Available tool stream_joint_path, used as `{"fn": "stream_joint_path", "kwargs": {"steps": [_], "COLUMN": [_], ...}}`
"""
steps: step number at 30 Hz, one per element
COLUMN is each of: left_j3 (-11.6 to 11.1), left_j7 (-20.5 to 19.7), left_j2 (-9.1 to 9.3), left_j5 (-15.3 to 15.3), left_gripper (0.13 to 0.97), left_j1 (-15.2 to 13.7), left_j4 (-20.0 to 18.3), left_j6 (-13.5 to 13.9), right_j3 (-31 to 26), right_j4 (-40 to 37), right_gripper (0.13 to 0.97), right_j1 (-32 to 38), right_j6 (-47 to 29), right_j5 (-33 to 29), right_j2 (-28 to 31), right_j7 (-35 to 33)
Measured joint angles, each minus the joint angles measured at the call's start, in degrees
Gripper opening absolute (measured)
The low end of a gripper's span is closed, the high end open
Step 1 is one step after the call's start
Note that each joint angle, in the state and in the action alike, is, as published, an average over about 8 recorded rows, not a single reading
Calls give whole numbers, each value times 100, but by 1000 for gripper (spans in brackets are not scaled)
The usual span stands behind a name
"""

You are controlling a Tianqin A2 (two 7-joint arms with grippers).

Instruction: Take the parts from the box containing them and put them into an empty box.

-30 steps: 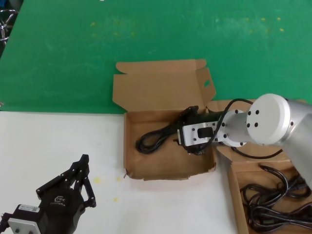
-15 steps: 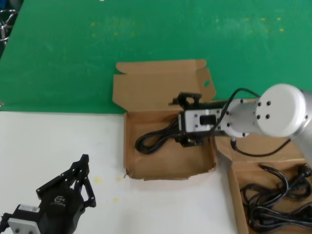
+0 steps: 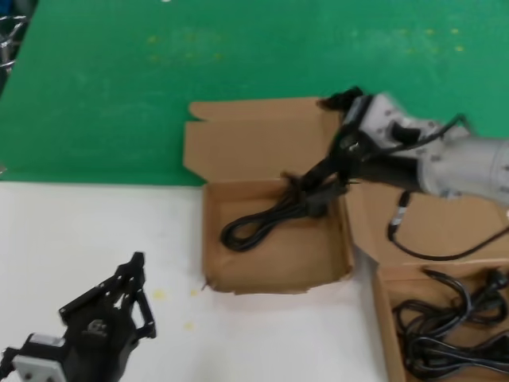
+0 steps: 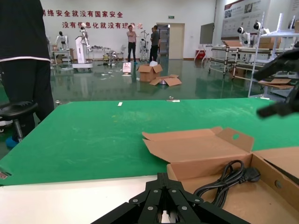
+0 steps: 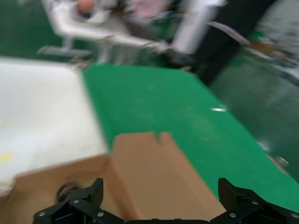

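Observation:
The oval-holed cardboard box (image 3: 294,256) lies open mid-table with one black power cord (image 3: 262,219) on its floor. My right gripper (image 3: 322,143) is open and empty. It hangs above the box's back right corner, by the lid flap, just over the cord's plug end. In the right wrist view the gripper (image 5: 161,207) has its fingers wide apart over the box lid (image 5: 154,177). The plain box (image 3: 380,310) at the front right holds several black cords (image 3: 453,326). My left gripper (image 3: 137,267) is shut and parked at the front left. The left wrist view also shows the cord (image 4: 229,179).
The plain box's open lid (image 3: 433,227) lies between the two boxes, under my right arm. A green mat (image 3: 238,56) covers the far half of the table and the near half is white (image 3: 95,231). The holed box's lid (image 3: 254,143) stands open at the back.
My right gripper has risen out of the holed box and swung back and to the right. The cord stays lying in the box. The left arm has not moved.

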Motion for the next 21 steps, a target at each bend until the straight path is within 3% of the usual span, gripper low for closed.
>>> {"fn": "stream_joint_path", "kwargs": {"steps": [8,12,16,21], "left_j3": [0,0,0,0], "left_j7": [0,0,0,0], "left_j2": [0,0,0,0], "left_j5": [0,0,0,0], "left_gripper": [132,132,132,132], "left_j1": [0,0,0,0], "left_j4": [0,0,0,0], "left_j6": [0,0,0,0], "right_j3": [1411,2048,2482,2791], "right_j4": [1433,2115,2647,3010], "right_gripper": [889,915,948,957], "right_j1": [-1143,-1815,-2430,-3038], "right_j6": [399,643,892,1342], "right_j5": [-644,-863,-935,-834], "right_j2": [-120,-319,-522,-732], "right_j7": [1777,2452,2767,2681]}}
